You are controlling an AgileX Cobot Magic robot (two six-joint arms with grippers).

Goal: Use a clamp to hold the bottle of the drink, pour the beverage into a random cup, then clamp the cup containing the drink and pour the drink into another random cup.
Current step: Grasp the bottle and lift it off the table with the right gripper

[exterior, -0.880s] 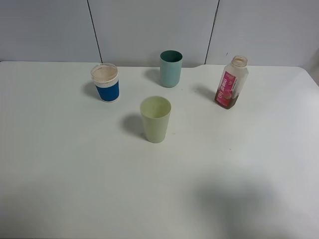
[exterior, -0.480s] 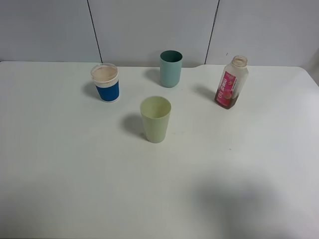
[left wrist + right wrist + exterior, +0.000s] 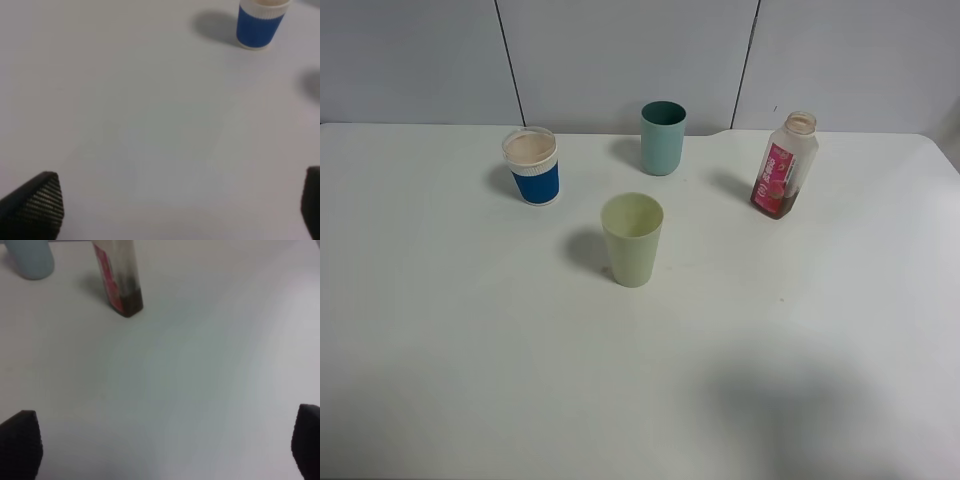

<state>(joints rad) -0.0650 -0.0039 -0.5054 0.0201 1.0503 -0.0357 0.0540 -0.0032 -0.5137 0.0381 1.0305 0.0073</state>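
Plainly, the jaws of the right clamp (image 3: 162,442) are set wide apart, with nothing but bare bench (image 3: 470,350) between them; only their two dark tips are shown. The jaws of the left clamp (image 3: 172,205) are likewise spread and empty.

Ahead of the right jaws, and well apart from them, the bottle (image 3: 120,280) is stood upright at the far right of the bench, its long axis vertical. A shallow dark layer of beverage (image 3: 131,302) is seen at its base. The right arm is judged the nearer, so a level reach toward the far side would be called for, with the jaws brought to either side of the body.

The pale cup (image 3: 633,240) is placed mid-bench, the blue cup (image 3: 532,167) at the far left ahead of the left jaws, and the teal cup (image 3: 663,138) between it and the bottle.

Neither clamp is caught in the high view. The bottle's neck is cut off in the right wrist view, and the blue cup's rim in the left.
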